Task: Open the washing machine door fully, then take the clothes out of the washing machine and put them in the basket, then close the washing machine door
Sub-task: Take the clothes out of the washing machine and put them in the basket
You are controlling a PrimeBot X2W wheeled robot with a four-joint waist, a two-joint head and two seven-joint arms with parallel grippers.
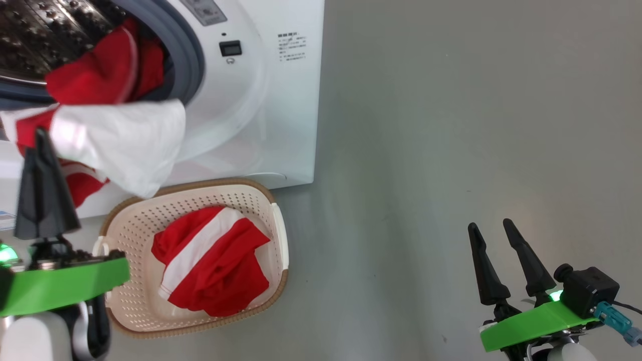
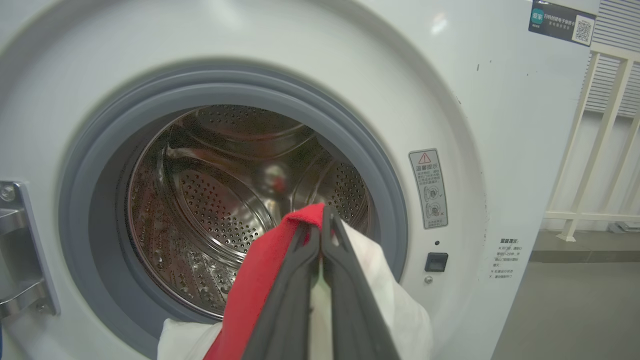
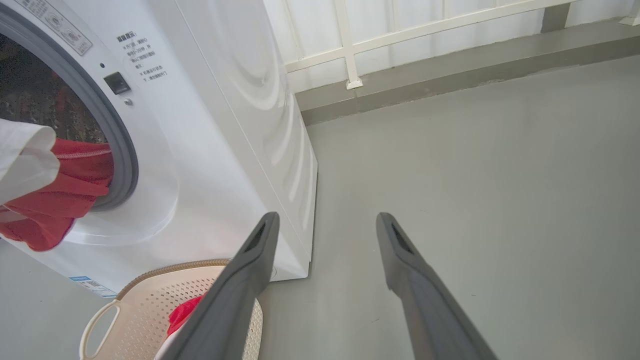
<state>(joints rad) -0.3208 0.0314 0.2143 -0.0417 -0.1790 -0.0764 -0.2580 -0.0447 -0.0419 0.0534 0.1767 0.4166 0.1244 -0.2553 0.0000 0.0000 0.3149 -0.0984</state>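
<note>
So the left claw (image 1: 40,133) is sitting at the left edge of the head view with its two dark fingers pressed tight together, and it's pinching a red and white garment (image 1: 118,138) between them. In the left wrist view we're seeing a red fold poking up just above the fingertips, with white cloth hanging off to the right.

That garment is draping out of the drum (image 2: 215,200), over the grey rubber seal (image 2: 225,92) and down the front of the washing machine (image 1: 281,110), which is taking up the upper left of the head frame. Some of the red cloth is lying inside the opening.

Right below it, the basket (image 1: 279,235) is sitting on the grey floor (image 1: 451,125), close against the foot of the machine. A second red garment (image 1: 210,265) with a white stripe is lying bunched inside it. A metal hinge bracket (image 2: 20,250) is showing at the left edge of the left wrist view.

Over at the lower right of the head view, the right claw (image 1: 490,224) is hanging with its fingers spread wide apart, gripping nothing, well apart from the basket. Along the top of the right wrist view, a white railing (image 3: 350,45) is running past the machine.
</note>
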